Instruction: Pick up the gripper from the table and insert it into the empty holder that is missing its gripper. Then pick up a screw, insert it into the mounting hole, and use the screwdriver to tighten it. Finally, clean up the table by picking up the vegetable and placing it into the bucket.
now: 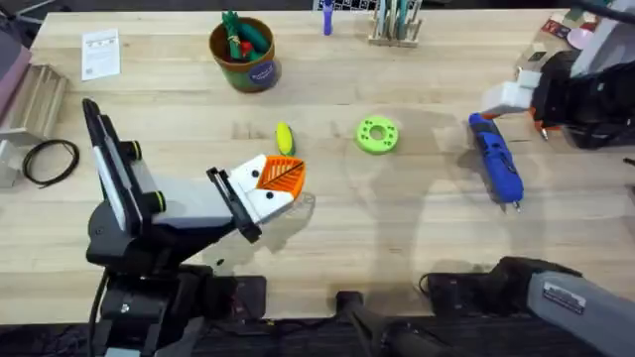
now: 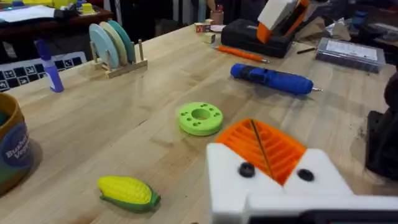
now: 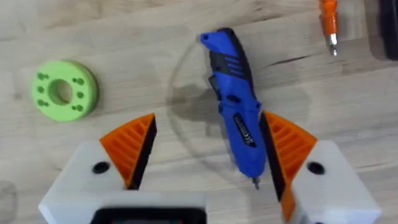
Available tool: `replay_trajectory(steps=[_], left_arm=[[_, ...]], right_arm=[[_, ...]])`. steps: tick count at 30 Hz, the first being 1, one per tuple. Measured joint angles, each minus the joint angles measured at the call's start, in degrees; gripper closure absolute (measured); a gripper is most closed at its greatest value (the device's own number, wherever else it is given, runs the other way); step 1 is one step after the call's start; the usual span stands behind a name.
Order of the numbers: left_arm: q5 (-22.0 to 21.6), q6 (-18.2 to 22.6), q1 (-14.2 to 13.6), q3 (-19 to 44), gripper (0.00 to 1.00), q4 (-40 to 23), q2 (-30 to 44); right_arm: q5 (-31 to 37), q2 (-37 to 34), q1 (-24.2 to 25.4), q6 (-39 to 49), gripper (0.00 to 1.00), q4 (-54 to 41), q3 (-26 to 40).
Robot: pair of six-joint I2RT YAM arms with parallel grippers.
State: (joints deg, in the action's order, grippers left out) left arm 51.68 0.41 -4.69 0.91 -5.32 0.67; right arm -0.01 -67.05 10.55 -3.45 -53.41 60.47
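The blue screwdriver (image 1: 496, 159) lies flat on the table at the right, also seen in the left wrist view (image 2: 270, 79). My right gripper (image 1: 508, 94) hovers above it, open; in its wrist view the screwdriver (image 3: 236, 118) lies between the gripper's (image 3: 208, 127) two orange fingers, untouched. My left gripper (image 1: 280, 178) is at centre-left, its orange fingers (image 2: 261, 146) shut together with nothing seen between them. The yellow vegetable (image 1: 285, 138) (image 2: 127, 191) lies just beyond it. The bucket (image 1: 244, 55) (image 2: 9, 149) stands at the back with toy vegetables inside. The loose gripper, empty holder and screw are out of view.
A green holed disc (image 1: 377, 135) (image 3: 64, 90) lies between the vegetable and the screwdriver. A thin orange tool (image 3: 328, 22) lies by the screwdriver. At the back stand a wooden rack (image 1: 397, 25) and a blue marker (image 1: 326, 20). A cable coil (image 1: 50, 159) lies far left.
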Motion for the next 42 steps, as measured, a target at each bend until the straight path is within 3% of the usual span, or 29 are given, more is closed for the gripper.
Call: replay_trajectory(steps=[7,17,28,42], left_arm=[[0.0,0.0,0.0,0.0,0.995,0.0,0.0],[0.0,0.0,0.0,0.0,0.995,0.0,0.0],[0.0,0.0,0.0,0.0,0.995,0.0,0.0],[0.0,0.0,0.0,0.0,0.995,0.0,0.0]], right_arm=[[0.0,-7.1,1.0,7.7,0.011,1.8,0.0],[0.5,-18.1,1.2,10.1,0.009,4.5,-0.3],[3.6,-20.5,5.9,11.7,0.010,10.3,-2.2],[2.5,-27.6,5.5,15.5,0.010,12.5,-2.2]])
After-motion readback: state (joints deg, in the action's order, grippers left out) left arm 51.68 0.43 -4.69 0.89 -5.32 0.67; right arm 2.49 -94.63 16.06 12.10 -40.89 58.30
